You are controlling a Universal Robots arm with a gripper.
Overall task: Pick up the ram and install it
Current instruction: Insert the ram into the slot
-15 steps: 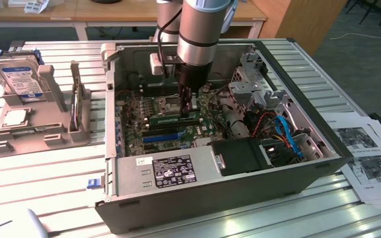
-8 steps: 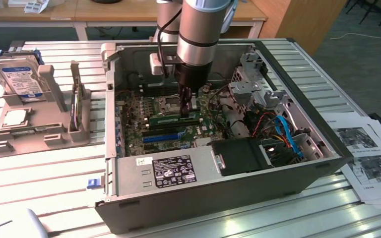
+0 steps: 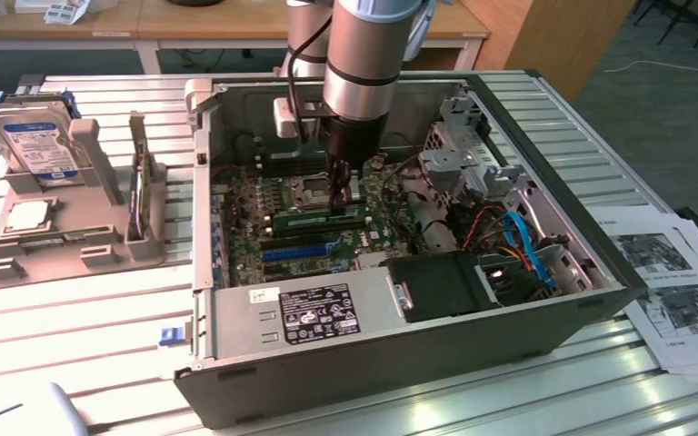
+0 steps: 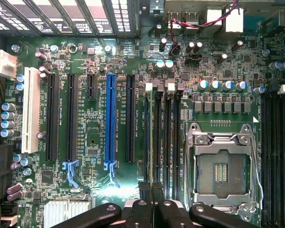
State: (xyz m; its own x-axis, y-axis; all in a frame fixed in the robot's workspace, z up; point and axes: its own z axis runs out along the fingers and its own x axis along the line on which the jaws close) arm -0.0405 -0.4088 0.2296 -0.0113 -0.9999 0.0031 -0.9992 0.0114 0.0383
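Note:
The ram (image 3: 306, 219) is a thin green stick standing on edge over the motherboard inside the open computer case (image 3: 362, 354). In the wrist view the ram (image 4: 155, 137) shows edge-on, lined up in the row of black memory slots (image 4: 167, 137) beside the CPU socket (image 4: 223, 171). My gripper (image 3: 346, 202) reaches straight down into the case and is shut on the stick's upper edge. Its black fingertips (image 4: 145, 190) pinch close together around the ram in the wrist view, where the gripper (image 4: 152, 189) sits at the slot row's end. Whether the stick is fully seated I cannot tell.
A long blue slot (image 4: 110, 123) and black expansion slots lie beside the memory slots. Drive cages and blue and red cables (image 3: 519, 245) crowd the case on the exterior view's right. A hard drive (image 3: 40, 145) stands in a grey holder at the left. Printed papers (image 3: 676, 291) lie at the right.

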